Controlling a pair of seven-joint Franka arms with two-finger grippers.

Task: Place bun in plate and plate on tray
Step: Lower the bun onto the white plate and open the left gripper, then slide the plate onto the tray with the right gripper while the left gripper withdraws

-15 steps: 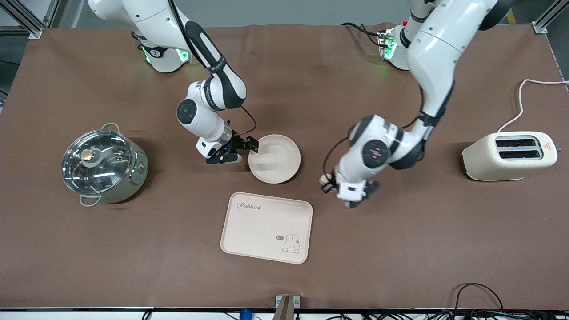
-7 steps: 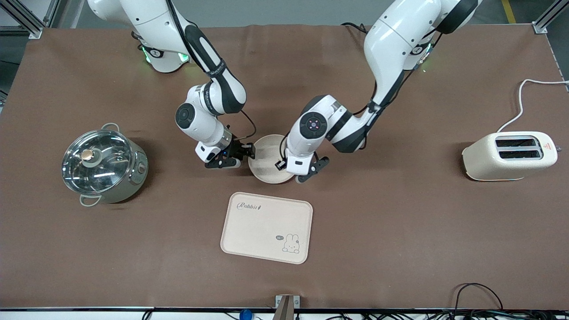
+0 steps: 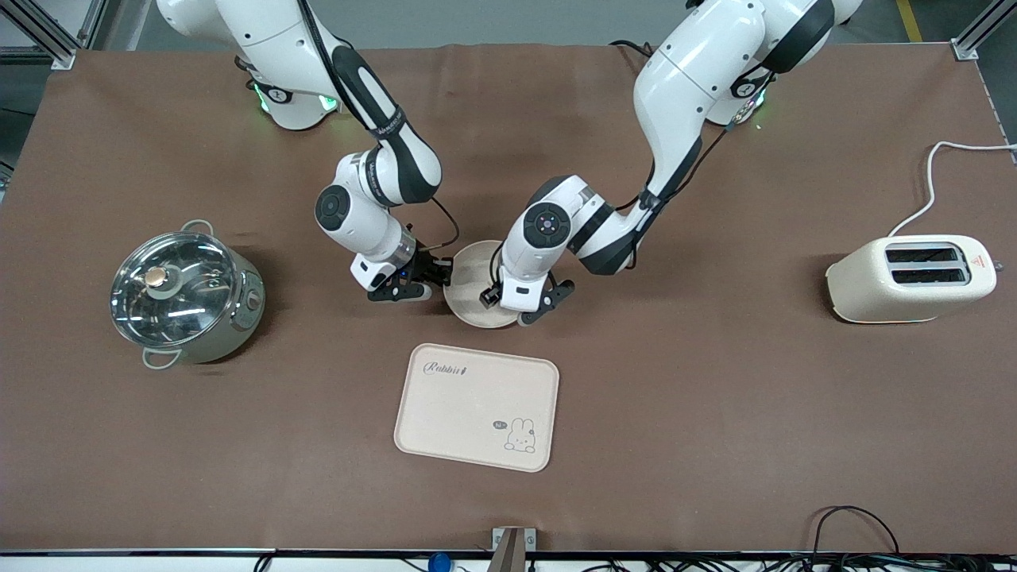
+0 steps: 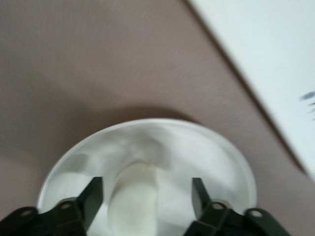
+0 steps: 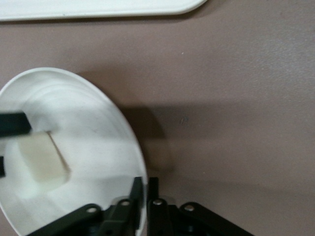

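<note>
Readable marks — one word, on the tray

The tray (image 3: 477,407) is carrying the script word "Rabbit" near the corner closest to the plate (image 3: 470,280); a small tag beside its rabbit drawing is showing too small to read. The toaster (image 3: 910,278) is bearing a red triangular warning sign — its wording unreadable.

A brown table covering (image 3: 715,445) spreads across nearly the whole front view, lit evenly from above. Aluminium frame posts (image 3: 48,32) stand at the table's upper corners, with grey floor (image 3: 493,20) showing past its top edge. Black cables (image 3: 858,548) trail along the edge nearest the front camera.
</note>
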